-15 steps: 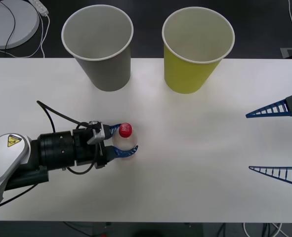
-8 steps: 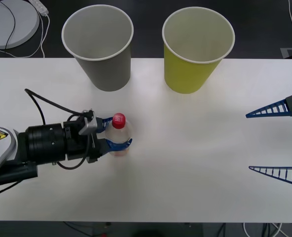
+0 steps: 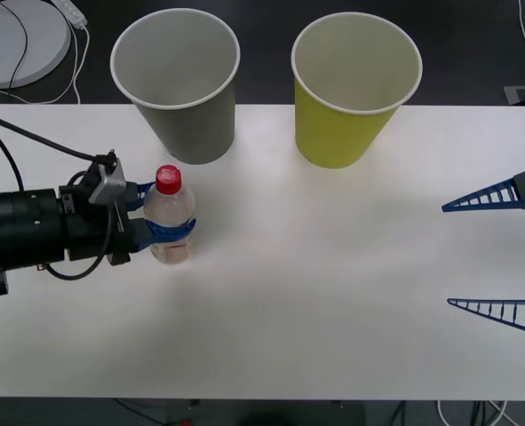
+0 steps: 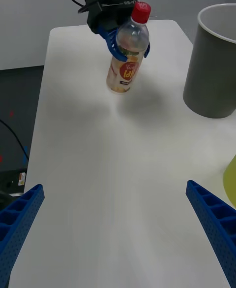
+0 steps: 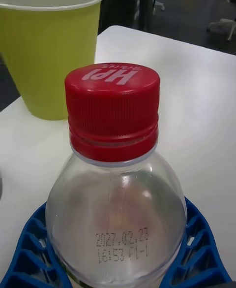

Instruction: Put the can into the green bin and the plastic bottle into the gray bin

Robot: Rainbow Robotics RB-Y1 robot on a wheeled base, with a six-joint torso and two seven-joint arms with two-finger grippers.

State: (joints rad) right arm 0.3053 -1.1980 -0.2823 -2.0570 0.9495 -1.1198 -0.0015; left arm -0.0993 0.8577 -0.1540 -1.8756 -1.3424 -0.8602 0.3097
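The left gripper is clamped around the plastic bottle, its blue fingers wrapped about the shoulder below the red cap. Compared with a second ago, the bottle has been carried away from the mid-table spot, back and toward the robot's left, and now hangs tilted clear of the table, as the right wrist view shows. It sits just in front of the gray bin, not yet over the rim. Judgement: transport is under way; raising and release over the gray bin remain. The green bin stands beside it. No can is visible. The right gripper waits spread wide at the right edge.
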